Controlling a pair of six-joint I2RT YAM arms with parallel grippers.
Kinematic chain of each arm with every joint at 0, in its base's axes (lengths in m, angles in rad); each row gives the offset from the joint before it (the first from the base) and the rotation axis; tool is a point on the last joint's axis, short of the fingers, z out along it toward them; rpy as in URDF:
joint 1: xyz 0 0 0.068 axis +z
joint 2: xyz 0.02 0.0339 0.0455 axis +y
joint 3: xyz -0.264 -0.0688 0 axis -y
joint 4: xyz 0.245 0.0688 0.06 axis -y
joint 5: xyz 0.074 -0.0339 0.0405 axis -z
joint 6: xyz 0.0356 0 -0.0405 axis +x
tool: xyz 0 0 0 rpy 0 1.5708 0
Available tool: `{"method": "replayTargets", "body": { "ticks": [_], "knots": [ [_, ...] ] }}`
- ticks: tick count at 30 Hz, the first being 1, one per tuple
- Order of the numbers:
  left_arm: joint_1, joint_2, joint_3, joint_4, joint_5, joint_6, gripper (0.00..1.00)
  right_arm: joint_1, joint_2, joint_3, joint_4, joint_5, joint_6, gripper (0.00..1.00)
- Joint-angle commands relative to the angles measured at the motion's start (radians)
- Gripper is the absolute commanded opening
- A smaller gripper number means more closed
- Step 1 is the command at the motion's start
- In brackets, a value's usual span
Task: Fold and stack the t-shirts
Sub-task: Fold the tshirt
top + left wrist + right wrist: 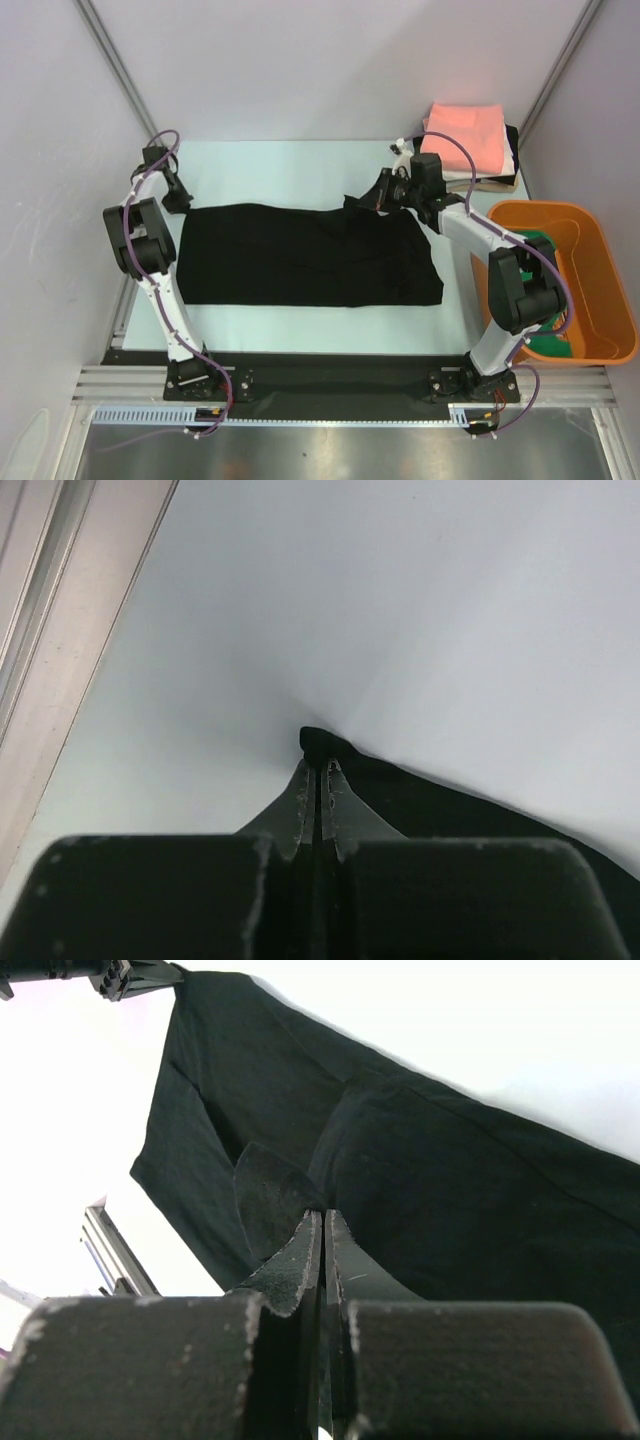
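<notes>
One orange tub (600, 300) at 4 o'clock holds green cloth (548, 346). One black t-shirt (310, 255) lies spread at the table's centre, and each of two claws is pressed together on its far edge: the left gripper (318, 765) at 10 o'clock, the right gripper (322, 1215) at 1 o'clock. Farther back at 2 o'clock, one folded stack is topped by a salmon-pink shirt (465, 135).

Matt cloth t-shirt (300, 255), smooth plastic tub (545, 207)
</notes>
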Motion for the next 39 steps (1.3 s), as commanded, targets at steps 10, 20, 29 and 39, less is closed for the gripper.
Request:
{"method": "replayTargets", "body": {
  "ticks": [10,20,29,39],
  "knots": [
    [-0.004,-0.152,-0.134,0.072,0.081,-0.027,0.0,-0.002,-0.167,-0.106,0.025,0.062,-0.06,0.0],
    [-0.004,-0.295,-0.289,0.101,0.064,-0.068,0.0,-0.023,-0.402,-0.335,0.023,0.193,-0.08,0.0],
    [-0.004,-0.382,-0.348,0.093,-0.032,-0.054,0.0,-0.06,-0.493,-0.449,0.0,0.259,-0.054,0.0],
    [-0.006,-0.511,-0.435,0.112,-0.083,-0.037,0.0,-0.054,-0.585,-0.539,-0.007,0.26,-0.038,0.0]
  ]
}}
